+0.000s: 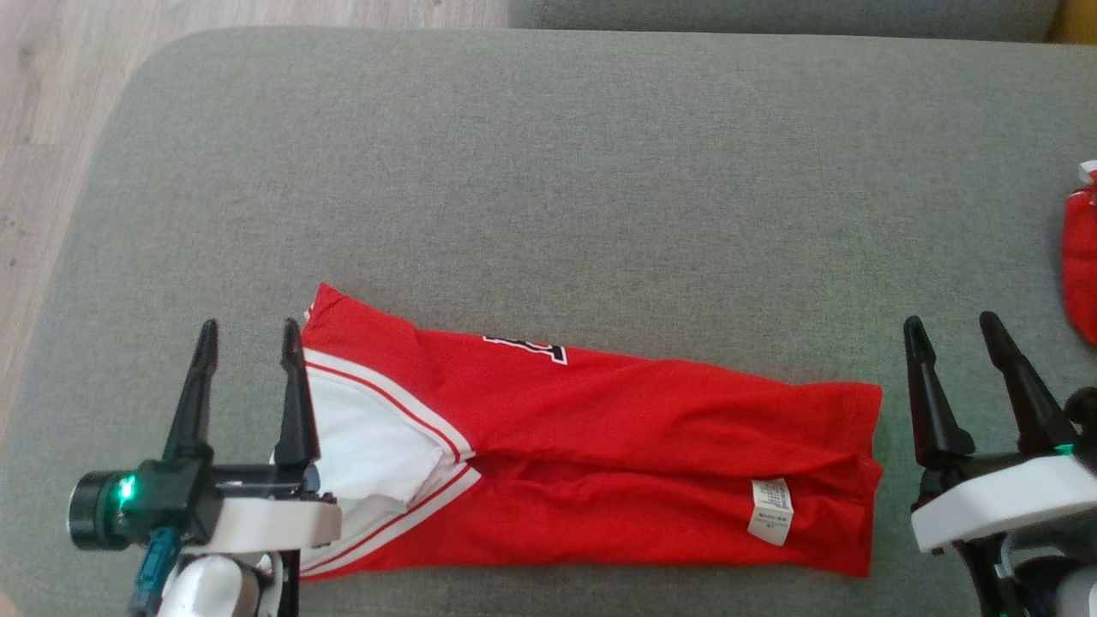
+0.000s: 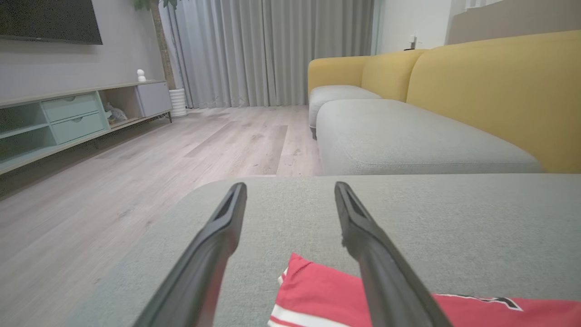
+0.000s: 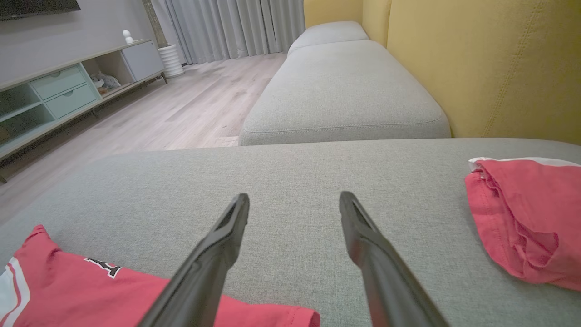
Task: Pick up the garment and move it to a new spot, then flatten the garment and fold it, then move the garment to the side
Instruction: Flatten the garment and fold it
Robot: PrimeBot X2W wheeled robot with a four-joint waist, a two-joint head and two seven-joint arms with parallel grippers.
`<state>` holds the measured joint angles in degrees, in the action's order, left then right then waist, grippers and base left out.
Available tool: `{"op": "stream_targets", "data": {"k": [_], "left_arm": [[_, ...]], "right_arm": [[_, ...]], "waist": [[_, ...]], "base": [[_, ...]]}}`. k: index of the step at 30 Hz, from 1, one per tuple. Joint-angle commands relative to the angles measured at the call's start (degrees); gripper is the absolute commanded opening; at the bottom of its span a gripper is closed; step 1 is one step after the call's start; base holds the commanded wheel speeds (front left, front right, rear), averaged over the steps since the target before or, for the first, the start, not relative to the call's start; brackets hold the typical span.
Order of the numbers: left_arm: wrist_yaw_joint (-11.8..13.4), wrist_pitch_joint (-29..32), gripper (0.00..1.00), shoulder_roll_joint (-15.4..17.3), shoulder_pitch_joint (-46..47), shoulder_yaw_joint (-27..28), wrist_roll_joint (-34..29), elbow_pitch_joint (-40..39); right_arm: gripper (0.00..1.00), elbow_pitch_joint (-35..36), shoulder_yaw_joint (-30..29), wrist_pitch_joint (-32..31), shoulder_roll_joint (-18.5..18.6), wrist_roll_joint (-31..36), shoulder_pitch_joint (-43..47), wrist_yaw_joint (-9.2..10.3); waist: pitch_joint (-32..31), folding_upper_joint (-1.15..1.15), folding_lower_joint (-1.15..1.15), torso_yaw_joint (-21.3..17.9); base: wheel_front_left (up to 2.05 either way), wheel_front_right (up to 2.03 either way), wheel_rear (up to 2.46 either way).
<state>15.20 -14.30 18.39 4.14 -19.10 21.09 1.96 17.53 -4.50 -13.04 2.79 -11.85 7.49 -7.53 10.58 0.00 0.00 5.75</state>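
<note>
The left gripper (image 1: 249, 326), fingers spread and empty, sits at the left end of the garment (image 1: 600, 446), with its inner finger over the white-trimmed edge. The garment lies as a folded strip close to the near edge of the cushion (image 1: 548, 171), its long axis running left to right along that edge. The right gripper (image 1: 951, 319), likewise spread and empty, stands just past the right end without touching it (a second red item (image 1: 1082, 257) lies at the cushion's right edge). The left arm is judged the nearer.

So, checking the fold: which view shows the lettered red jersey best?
The head view: the red-and-white fabric jersey lies nearly whole there. The left wrist view catches one corner; the right wrist view, one edge strip.
</note>
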Motion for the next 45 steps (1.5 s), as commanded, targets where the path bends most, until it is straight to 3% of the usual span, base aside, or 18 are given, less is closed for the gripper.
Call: {"op": "stream_targets", "data": {"k": [1,15,28,41,42,43,44,45], "left_arm": [[-0.4,-0.4,1.0,1.4,2.6,1.3,-0.4,-1.6],[-1.8,-0.6,1.0,0.8,3.9,1.3,-0.4,0.9],[-4.4,-0.7,1.0,-1.9,5.5,1.4,-1.6,0.8],[-6.5,-0.7,1.0,-3.7,5.4,3.5,-2.7,1.9],[-6.6,-0.7,1.0,-3.8,5.4,3.7,-2.8,2.0],[-6.7,-0.7,1.0,-4.0,5.4,3.8,-2.9,2.1],[-6.9,-0.7,1.0,-4.1,5.4,3.9,-3.0,2.1],[-7.0,-0.7,1.0,-4.2,5.4,4.0,-3.1,2.1]], "right_arm": [[1.0,2.5,1.0,0.6,0.4,0.6,-1.5,0.04],[1.0,0.9,0.2,0.6,0.1,-0.5,-1.2,0.04],[1.0,-17.9,1.2,0.8,0.1,-4.8,2.1,0.04],[1.0,-22.4,7.6,-3.2,0.1,-9.5,8.9,0.04],[0.82,-22.5,7.9,-3.7,0.1,-9.7,8.9,0.04],[0.24,-22.5,8.0,-4.0,0.1,-10.2,8.9,0.04],[0.0,-22.7,8.1,-4.5,0.1,-10.7,8.8,0.04],[0.0,-22.8,8.2,-4.6,0.1,-10.9,8.6,0.04]], "waist": [[0.1,0.0,0.0,-0.1],[0.9,0.0,0.0,0.2],[2.7,0.0,0.0,3.1],[3.0,0.0,0.0,3.4],[3.0,0.0,0.0,3.3],[3.0,0.0,0.0,3.1],[3.0,0.0,0.0,3.0],[3.0,0.0,0.0,2.9]], "base": [[0.0,0.0,0.0],[0.0,0.0,0.0],[0.0,0.0,0.0],[0.0,0.0,0.0],[0.0,0.0,0.0],[0.0,0.0,0.0],[0.0,0.0,0.0],[0.0,0.0,0.0]]}}
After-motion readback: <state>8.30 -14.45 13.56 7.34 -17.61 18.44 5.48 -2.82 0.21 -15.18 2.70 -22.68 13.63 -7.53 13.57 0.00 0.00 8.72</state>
